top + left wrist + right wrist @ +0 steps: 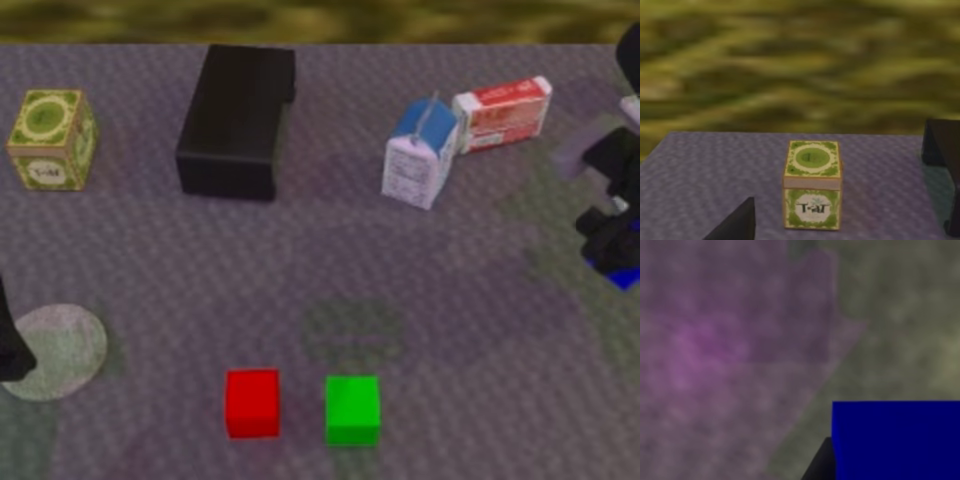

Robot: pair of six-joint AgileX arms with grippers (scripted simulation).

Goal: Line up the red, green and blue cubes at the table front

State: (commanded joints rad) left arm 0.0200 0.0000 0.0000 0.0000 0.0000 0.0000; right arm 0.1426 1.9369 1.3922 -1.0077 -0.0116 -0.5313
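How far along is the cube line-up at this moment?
Two of three look placed: the red cube and green cube sit side by side, apart, near the table front. In hand: the blue cube is at the right gripper, by the table's right edge. Left to do: bring it over and set it beside the green one. The left gripper is parked at the left edge.

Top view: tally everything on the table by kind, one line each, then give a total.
Plain cubes: 3 (red cube, green cube, blue cube at the right gripper)
Printed cartons and boxes: 3
Black box: 1
Round pale disc: 1
Total: 8
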